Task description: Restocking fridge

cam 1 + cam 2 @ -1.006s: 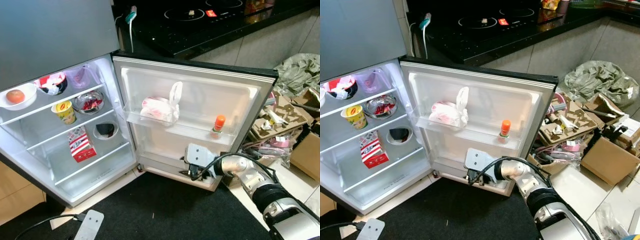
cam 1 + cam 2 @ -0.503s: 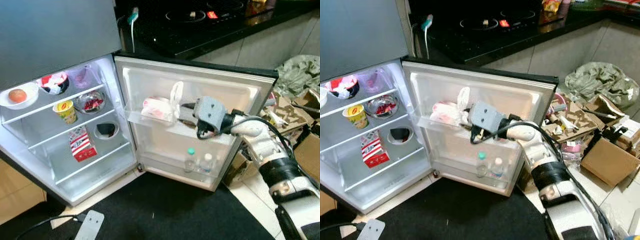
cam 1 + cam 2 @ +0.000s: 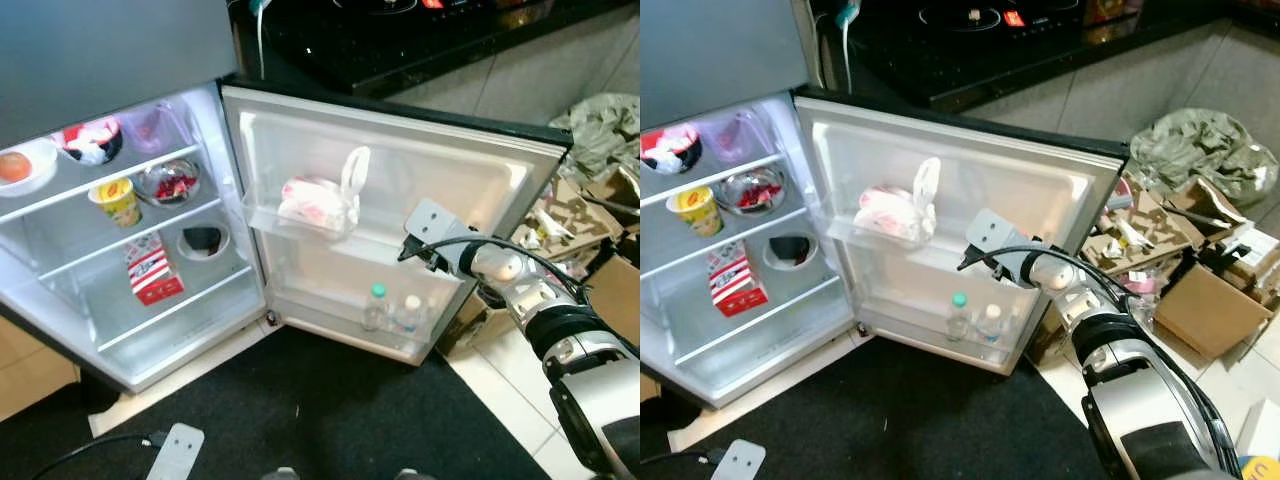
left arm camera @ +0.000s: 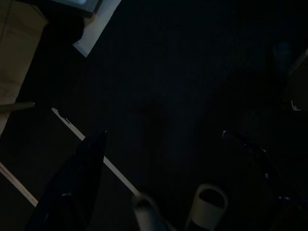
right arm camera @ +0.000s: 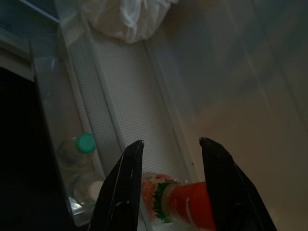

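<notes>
The fridge door (image 3: pixel 400 160) stands open. On its upper door shelf lies a white plastic bag (image 3: pixel 318 200). At that shelf's right end my right wrist (image 3: pixel 432 222) reaches in. My right gripper (image 5: pixel 169 144) is open, and a small bottle with an orange-red cap (image 5: pixel 185 202) lies between its fingers (image 5: pixel 127 173). I cannot tell whether they touch it. Two water bottles, green-capped (image 3: pixel 376 305) and white-capped (image 3: pixel 410 312), stand in the lower door shelf. My left arm hangs idle, and both black fingers show over the dark floor.
Fridge shelves hold an orange fruit in a white bowl (image 3: pixel 14 167), a yellow cup (image 3: pixel 120 200), a glass bowl (image 3: pixel 168 182) and a red-and-white carton (image 3: pixel 152 270). Cardboard clutter (image 3: pixel 560 225) lies right of the door. A black mat (image 3: pixel 330 420) is on the floor.
My right gripper rose from the lower door shelf to the bag on the upper shelf. It then moved right to the orange-capped bottle. The camera shifted slightly.
</notes>
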{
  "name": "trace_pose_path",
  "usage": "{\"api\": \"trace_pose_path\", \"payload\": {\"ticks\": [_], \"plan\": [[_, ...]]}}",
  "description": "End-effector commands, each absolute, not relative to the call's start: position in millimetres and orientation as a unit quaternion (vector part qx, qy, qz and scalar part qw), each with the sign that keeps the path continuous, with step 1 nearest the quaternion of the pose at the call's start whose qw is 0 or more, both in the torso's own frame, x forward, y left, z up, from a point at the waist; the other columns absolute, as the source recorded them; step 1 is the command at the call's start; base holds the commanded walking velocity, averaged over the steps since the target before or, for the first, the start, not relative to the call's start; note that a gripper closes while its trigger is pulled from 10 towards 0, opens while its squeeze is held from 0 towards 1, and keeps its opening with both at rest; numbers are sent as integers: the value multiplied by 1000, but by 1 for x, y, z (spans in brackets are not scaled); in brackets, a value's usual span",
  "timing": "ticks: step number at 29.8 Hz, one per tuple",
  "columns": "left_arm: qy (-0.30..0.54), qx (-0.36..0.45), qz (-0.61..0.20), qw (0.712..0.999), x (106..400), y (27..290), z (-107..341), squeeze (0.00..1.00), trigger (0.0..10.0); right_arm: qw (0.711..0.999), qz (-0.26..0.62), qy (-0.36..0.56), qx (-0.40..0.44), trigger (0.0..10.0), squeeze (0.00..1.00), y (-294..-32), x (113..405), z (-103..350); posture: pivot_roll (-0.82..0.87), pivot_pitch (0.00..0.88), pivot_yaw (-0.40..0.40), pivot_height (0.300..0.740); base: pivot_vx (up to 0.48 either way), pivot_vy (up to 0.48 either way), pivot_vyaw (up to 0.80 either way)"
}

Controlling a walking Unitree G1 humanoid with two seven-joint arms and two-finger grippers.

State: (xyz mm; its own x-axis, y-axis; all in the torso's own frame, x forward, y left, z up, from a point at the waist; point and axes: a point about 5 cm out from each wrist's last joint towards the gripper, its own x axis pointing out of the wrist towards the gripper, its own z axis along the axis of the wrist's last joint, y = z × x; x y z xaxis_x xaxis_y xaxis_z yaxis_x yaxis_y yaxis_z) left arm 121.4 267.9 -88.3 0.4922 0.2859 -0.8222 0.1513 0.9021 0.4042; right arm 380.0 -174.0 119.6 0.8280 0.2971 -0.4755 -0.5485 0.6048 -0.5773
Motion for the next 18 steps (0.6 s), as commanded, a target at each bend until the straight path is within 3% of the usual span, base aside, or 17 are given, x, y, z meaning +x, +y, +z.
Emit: {"api": "trace_pose_path", "payload": {"ticks": [1,12,16,18], "plan": [[511,215,51,830,113,273,-89,0,10000,852,266,240,-381,10000,0,-179,365,89,80,134,-42,740,0,0,0],[511,214,49,831,114,271,-90,0,10000,791,444,245,-342,10000,0,-151,343,69,58,132,-37,740,0,0,0],[510,214,46,832,115,270,-90,0,10000,774,503,197,-330,10000,0,-133,338,77,52,131,-35,740,0,0,0],[509,214,45,832,115,270,-90,0,10000,766,544,120,-320,10000,0,-114,337,102,49,131,-35,740,0,0,0]]}}
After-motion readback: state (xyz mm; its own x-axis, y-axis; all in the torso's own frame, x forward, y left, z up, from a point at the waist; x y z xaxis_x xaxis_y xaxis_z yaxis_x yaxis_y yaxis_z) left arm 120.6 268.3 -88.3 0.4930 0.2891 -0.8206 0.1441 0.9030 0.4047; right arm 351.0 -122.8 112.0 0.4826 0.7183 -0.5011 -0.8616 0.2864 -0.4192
